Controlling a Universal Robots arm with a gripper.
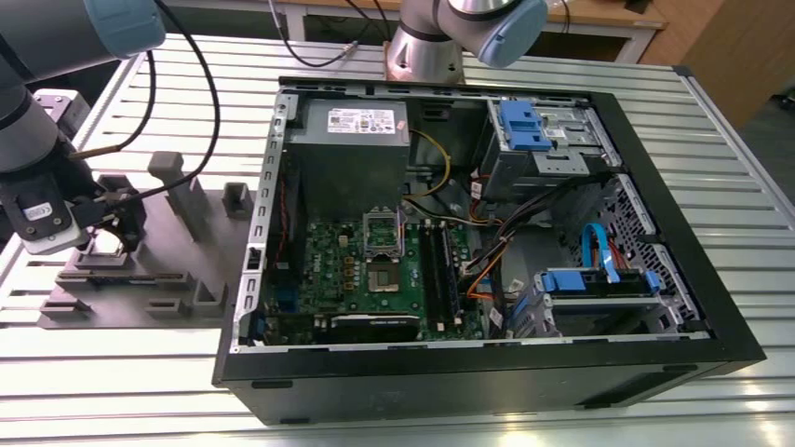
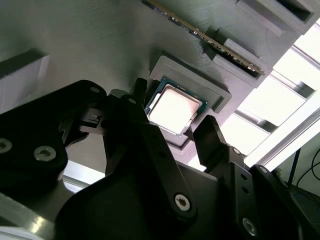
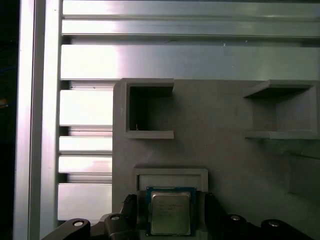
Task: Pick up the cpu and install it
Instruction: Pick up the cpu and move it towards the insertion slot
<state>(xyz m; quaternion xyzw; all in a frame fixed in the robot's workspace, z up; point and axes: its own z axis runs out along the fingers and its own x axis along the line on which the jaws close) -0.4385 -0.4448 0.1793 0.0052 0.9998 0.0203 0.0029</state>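
Grey printed plastic forms the fixture [image 1: 149,307] that lies on the slatted aluminium table [image 1: 125,372], just beside the open computer case [image 1: 497,372] on the exterior view's left. One cpu [image 2: 175,107] lies flat in a shallow square nest of this fixture, silvery top up, with a dark green rim showing round it in both wrist views.

The gripper [image 2: 173,109] hangs right over that nest. Its two black fingers [image 2: 137,102] are spread apart, one on each side of the cpu, and a strip of the nest's wall shows between each finger and the chip; nothing is pinched. In the first wrist view the same two fingertips flank the cpu [image 3: 170,217], with two empty U-shaped holders standing up from the fixture beyond it. In the second wrist view one thin circuit board [image 2: 200,36] stands on edge in a slot of the fixture near the nest.

Inside the case one green motherboard [image 1: 330,242] lies flat, with one silver socket frame [image 1: 380,235] near its middle. One grey power supply [image 1: 352,140] with a white label sits just beyond the board. Two blue drive brackets show on the exterior view's right, one [image 1: 527,122] at the far corner and one [image 1: 597,281] nearer. The cpu is well apart from the socket, outside the case.
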